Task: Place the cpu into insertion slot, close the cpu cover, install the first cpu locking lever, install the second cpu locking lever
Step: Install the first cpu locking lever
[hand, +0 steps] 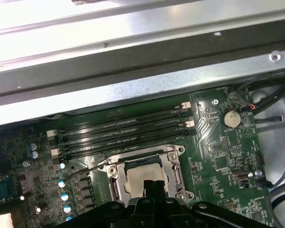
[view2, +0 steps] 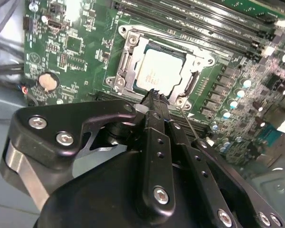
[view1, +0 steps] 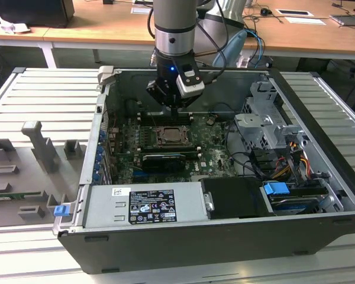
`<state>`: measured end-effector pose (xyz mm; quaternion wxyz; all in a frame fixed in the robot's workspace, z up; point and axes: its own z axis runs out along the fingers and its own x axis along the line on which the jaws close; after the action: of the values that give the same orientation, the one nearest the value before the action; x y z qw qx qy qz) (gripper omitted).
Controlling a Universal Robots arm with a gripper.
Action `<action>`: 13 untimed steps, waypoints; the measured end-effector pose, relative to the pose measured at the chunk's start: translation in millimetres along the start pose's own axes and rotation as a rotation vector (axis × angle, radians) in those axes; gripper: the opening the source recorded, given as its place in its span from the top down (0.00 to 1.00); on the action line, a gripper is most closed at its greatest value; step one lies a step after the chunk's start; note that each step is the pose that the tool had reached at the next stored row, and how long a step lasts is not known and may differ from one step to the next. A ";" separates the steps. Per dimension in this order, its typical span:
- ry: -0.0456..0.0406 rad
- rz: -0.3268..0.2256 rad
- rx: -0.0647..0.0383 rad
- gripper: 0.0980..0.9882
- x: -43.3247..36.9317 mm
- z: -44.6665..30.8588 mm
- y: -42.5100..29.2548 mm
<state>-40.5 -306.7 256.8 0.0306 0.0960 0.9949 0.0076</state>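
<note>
Two steps look done (two seemingly remain): the cpu (view2: 159, 71) sits in the insertion slot (view2: 190, 83) under the lowered cpu cover (view2: 133, 45), the gripper (view2: 154, 94) pressed together, empty, just beside that slot.

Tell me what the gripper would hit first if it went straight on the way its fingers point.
Most likely the cpu, which lies framed by the lowered cpu cover. The gripper points down at the chip's near edge. Depth is unclear, so the cover's rim there could come first.
</note>
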 end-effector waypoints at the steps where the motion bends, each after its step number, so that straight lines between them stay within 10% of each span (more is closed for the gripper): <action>1: 0.0003 -0.014 -0.001 0.99 0.0 0.0 0.0; 13: 0.0051 -0.242 -0.014 0.99 0.1 1.4 0.0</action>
<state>-40.6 -306.7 255.5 0.0295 -0.0249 0.9992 0.0112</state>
